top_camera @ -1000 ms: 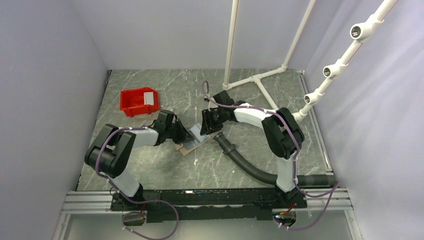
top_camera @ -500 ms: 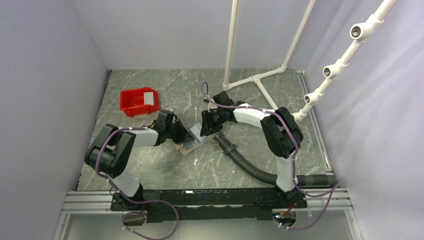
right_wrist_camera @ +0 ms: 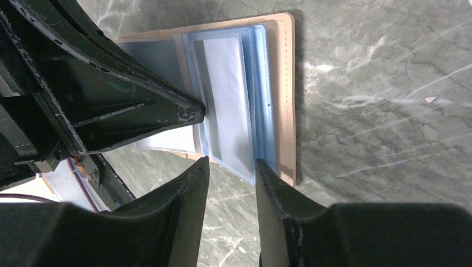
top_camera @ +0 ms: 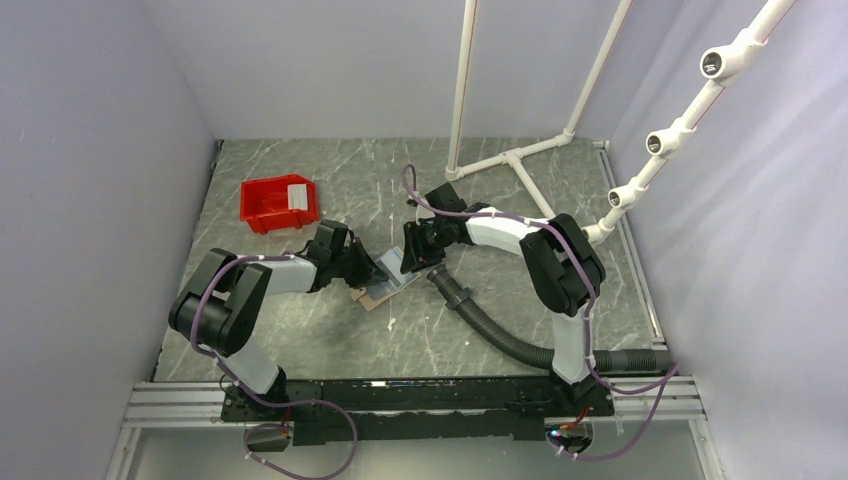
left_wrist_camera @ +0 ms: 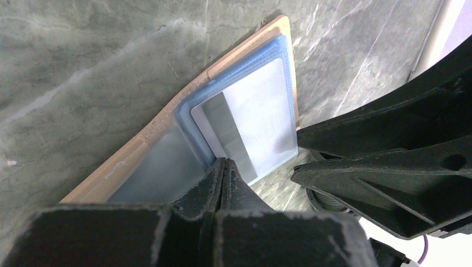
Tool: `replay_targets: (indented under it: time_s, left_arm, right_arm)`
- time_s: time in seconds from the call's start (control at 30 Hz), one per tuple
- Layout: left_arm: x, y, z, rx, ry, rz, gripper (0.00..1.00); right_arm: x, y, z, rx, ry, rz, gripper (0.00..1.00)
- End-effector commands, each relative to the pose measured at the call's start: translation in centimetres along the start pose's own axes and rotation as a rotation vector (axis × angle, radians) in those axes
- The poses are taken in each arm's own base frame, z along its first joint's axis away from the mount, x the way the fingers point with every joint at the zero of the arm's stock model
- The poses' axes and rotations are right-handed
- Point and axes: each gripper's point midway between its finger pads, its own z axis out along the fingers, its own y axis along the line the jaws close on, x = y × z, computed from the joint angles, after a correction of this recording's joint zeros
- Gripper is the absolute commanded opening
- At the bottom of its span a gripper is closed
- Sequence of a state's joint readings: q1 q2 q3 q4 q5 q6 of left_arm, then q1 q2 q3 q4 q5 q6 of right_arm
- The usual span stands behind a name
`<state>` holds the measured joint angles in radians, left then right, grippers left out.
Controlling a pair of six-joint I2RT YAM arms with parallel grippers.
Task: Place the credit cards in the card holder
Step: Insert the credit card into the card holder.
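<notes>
1. The card holder [top_camera: 372, 296] lies open near the middle of the table [top_camera: 330, 335], with bare marble on its near side. Its far-right end is crowded by the two grippers, which almost meet over it.
2. A ribbed hose [top_camera: 500, 335] runs along the table just right of the holder, and the pipe frame [top_camera: 512, 157] stands well behind. The red bin [top_camera: 262, 212] sits well apart at the far left.
3. From above, the arms cover only part of the holder, so I see its tan corner, a strip of blue and the white card with its grey stripe.
4. A pale card [top_camera: 297, 195] rests in the bin, too small for me to read.
5. The left gripper [left_wrist_camera: 222, 165] has its fingers pressed together, with the tip down on the clear blue sleeves [left_wrist_camera: 195, 119]. I cannot tell whether it nips any plastic.
6. A whitish-grey card [right_wrist_camera: 225, 94] sits inside the top sleeve, just beyond that tip. Its end under the fingers is hidden.
7. The right gripper [right_wrist_camera: 231, 167] is part spread. Its fingers [right_wrist_camera: 192, 194] stand on either side of the sleeves' near corner, and I see no grip there.
8. The holder's tan border [right_wrist_camera: 285, 67] lies flat on the marble on the right side of the right wrist view.
</notes>
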<state>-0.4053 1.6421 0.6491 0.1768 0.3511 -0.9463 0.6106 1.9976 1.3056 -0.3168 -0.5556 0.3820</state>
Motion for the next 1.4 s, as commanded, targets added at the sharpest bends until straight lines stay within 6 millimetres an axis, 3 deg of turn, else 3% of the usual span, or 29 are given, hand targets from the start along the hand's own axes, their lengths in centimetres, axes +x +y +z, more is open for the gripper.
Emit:
replay_targets:
  time_s: [0.0,0.23,0.57,0.73,0.87,1.0,1.1,1.2,1.37]
  left_arm:
    - [1.4,3.3,-0.2,-0.114,0.025,-0.011,0.0]
    - [1.2,3.0,-0.4,-0.109,0.015,-0.006,0.0]
    - [0.3,0.3,-3.6,-0.07,-0.036,-0.002,0.34]
    - [0.3,-0.5,-5.5,-0.057,-0.055,-0.015,0.43]
    - [-0.7,-0.5,-8.7,-0.107,-0.132,-0.021,0.47]
    - [-2.9,0.0,-13.9,-0.22,-0.287,-0.017,0.56]
    - [-4.0,-0.4,-17.8,-0.253,-0.38,-0.011,0.62]
    - [-5.2,-1.5,-19.5,-0.22,-0.411,-0.006,0.66]
    - [-6.1,-4.1,-17.2,-0.076,-0.308,-0.003,0.63]
  right_arm:
    - [-0.4,1.0,-0.1,-0.031,-0.019,-0.035,0.37]
    - [-0.7,2.9,-0.4,-0.105,-0.031,-0.04,0.31]
    - [-1.2,4.6,-0.6,-0.146,-0.032,-0.072,0.34]
    - [-1.1,6.8,0.1,-0.212,0.0,-0.111,0.37]
    - [-1.2,8.7,0.9,-0.231,0.011,-0.144,0.38]
    - [-0.8,11.2,2.2,-0.287,0.034,-0.153,0.42]
    - [0.5,13.6,3.0,-0.452,0.098,-0.101,0.43]
    - [0.2,12.2,2.5,-0.454,0.08,-0.058,0.46]
    - [-1.3,10.3,0.1,-0.403,0.029,-0.061,0.48]
